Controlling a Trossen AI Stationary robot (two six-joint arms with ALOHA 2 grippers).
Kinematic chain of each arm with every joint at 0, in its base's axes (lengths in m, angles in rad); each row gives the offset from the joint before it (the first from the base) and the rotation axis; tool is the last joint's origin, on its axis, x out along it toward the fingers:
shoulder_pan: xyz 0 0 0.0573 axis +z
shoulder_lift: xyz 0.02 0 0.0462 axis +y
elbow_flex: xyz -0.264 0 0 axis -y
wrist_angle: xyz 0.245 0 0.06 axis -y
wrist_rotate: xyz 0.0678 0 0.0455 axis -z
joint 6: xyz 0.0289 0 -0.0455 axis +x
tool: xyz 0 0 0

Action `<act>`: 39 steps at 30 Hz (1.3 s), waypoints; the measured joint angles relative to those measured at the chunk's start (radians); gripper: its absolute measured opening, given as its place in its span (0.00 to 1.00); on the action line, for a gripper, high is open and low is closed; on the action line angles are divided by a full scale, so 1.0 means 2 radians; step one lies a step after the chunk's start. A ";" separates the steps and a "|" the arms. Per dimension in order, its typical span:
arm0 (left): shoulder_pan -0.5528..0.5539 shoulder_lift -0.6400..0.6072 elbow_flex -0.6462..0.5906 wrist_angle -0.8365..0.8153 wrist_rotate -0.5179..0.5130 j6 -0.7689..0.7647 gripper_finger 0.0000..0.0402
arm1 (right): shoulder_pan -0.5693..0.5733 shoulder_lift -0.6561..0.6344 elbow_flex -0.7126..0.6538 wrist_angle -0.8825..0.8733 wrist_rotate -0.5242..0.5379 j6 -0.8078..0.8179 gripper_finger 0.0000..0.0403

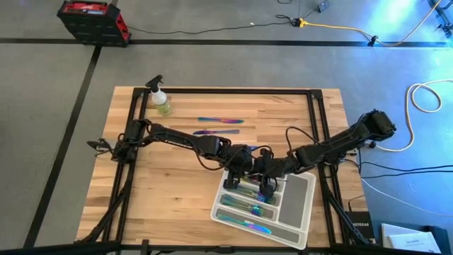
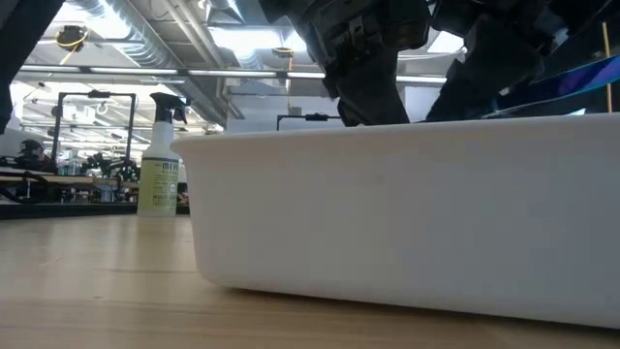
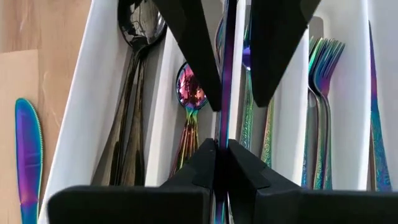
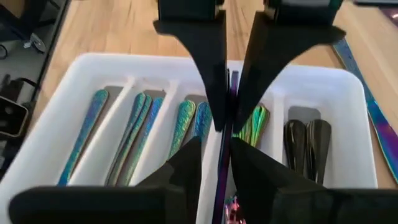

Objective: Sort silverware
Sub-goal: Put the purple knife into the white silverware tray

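Note:
Both grippers meet over the white compartment tray at one slim iridescent piece of silverware, seen edge-on; fork, spoon or knife I cannot tell. My left gripper is shut on it, and my right gripper faces it, part open around it. In the tray lie sorted iridescent handles, forks and dark spoons. Two iridescent pieces lie flat on the wooden table beyond the tray. My left gripper pinches the slim piece between its two fingers, slanting down from the table's left. The piece runs on along the fingers' line and is lifted clear above the tray. My right gripper has the same piece between its two parted fingers, slanting down from the table's right, fingertips close to the left gripper's. Which end either one is at does not show.
A yellow-green spray bottle stands at the table's far left. An iridescent knife lies on the wood beside the tray. The tray's near wall fills the low view. Bare wood lies at the table's near left.

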 joint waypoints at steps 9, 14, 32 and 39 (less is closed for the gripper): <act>0.000 0.000 0.000 0.000 -0.002 0.000 0.01 | 0.000 0.000 0.000 -0.029 0.004 0.002 0.17; 0.000 0.000 0.000 0.000 -0.002 0.000 0.01 | 0.000 0.000 0.000 -0.028 0.008 0.003 0.17; 0.001 0.000 0.000 0.000 -0.007 0.000 0.01 | 0.000 0.000 0.002 -0.037 0.021 0.003 0.02; 0.001 0.000 0.000 -0.004 -0.007 0.000 0.01 | 0.000 0.000 0.003 -0.038 0.021 0.003 0.01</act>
